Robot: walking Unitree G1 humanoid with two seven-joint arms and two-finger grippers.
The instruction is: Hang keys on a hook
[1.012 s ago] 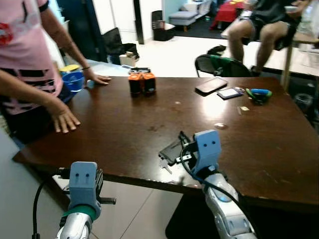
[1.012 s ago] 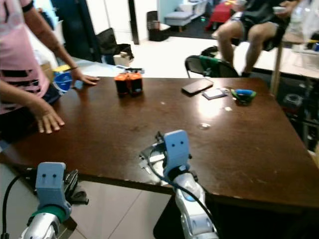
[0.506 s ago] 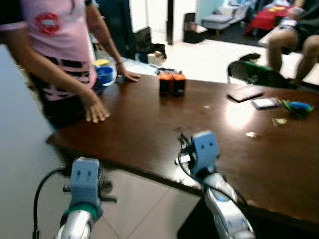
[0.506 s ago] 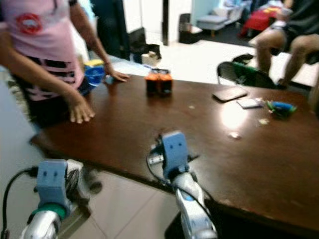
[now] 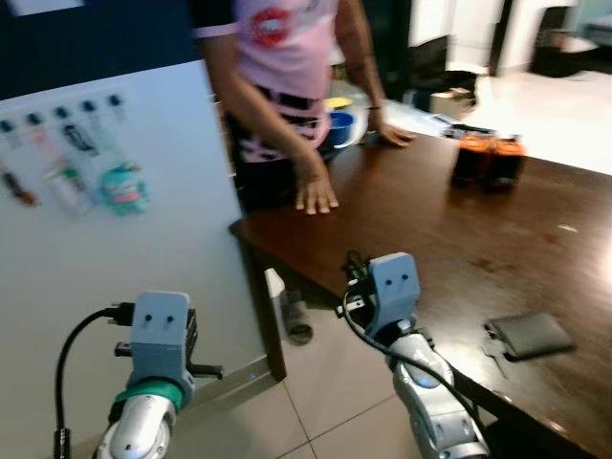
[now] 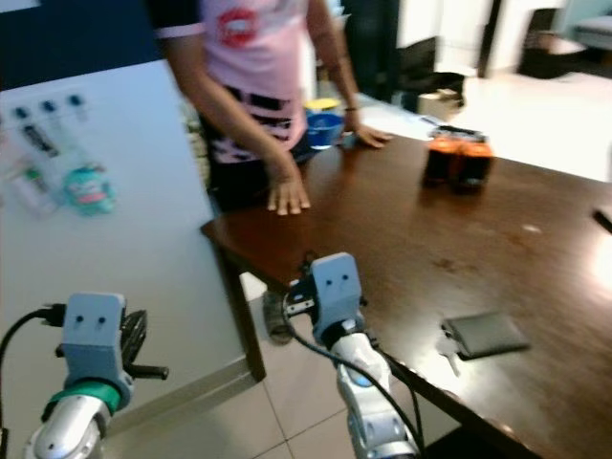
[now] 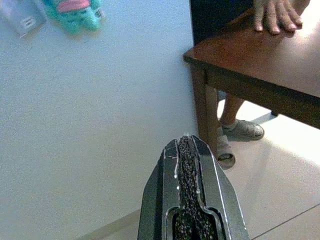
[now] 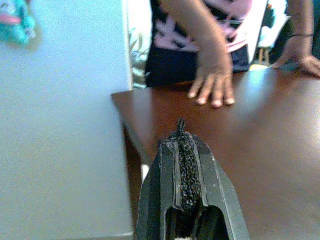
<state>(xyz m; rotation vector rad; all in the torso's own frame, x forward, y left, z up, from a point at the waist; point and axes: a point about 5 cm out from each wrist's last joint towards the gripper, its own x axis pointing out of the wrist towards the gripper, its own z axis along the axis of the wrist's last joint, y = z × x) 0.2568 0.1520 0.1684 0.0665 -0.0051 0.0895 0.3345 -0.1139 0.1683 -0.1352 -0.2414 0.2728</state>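
The keys, a black key case (image 5: 531, 335) with a silver key (image 5: 497, 356) beside it, lie on the dark wooden table (image 5: 430, 239) near its front edge, to the right of my right arm. My right gripper (image 8: 181, 125) is shut with nothing in it and hovers over the table's left corner. My left gripper (image 7: 186, 142) is shut and empty, low in front of the white board (image 5: 115, 249). A row of small dark hooks (image 5: 88, 105) runs along the board's top, and a teal plush keychain (image 5: 122, 186) and other small items hang from them.
A person in a pink shirt (image 5: 287, 57) stands at the table's far left corner, one hand (image 5: 316, 196) flat on the top. A blue bowl (image 5: 339, 124) and two orange-topped black objects (image 5: 488, 161) sit farther back. The table leg (image 7: 205, 110) stands at the board's right edge, and tiled floor lies between me and the board.
The camera has swung left, bringing the white board with hooks into view. The keys stay on the table and now lie to the right of my right arm, apart from the gripper.
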